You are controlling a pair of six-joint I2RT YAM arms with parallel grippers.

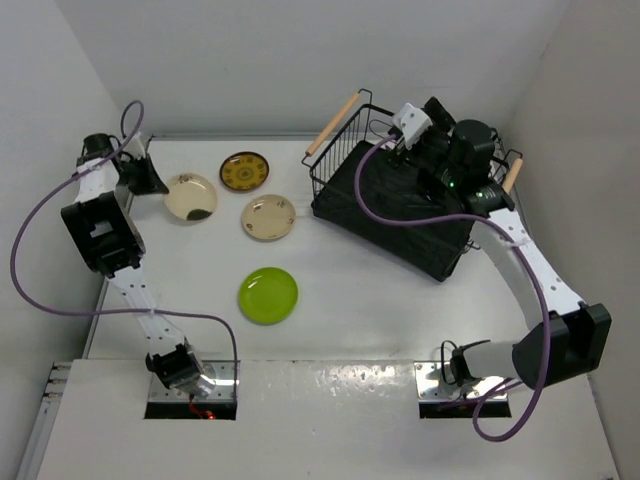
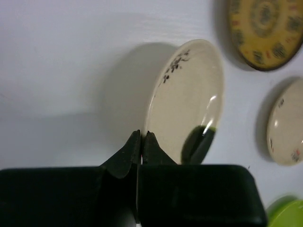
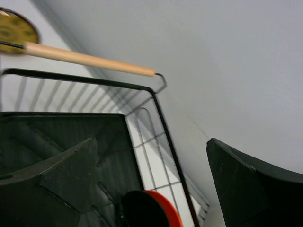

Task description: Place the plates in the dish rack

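- The cream plate (image 2: 189, 104) is held tilted just above the far left of the worktop (image 1: 350, 300). The left pincer (image 2: 142, 138) is closed tight on its left rim.
- The brown-gold plate (image 1: 244, 171) and beige plate (image 1: 269, 217) lie just right of it, apart from it and from each other. They sit between it and the rack (image 1: 390, 240).
- The green plate (image 1: 268, 295) lies nearer the arms, well apart from the others.
- The rack stands skewed at far right, with a black plate (image 3: 139, 210) and a red plate (image 3: 169, 212) inside by its wire wall.
- The right pincer (image 3: 151, 142) hangs over the rack near a wooden handle (image 3: 90, 59), its fingers wide apart and empty.
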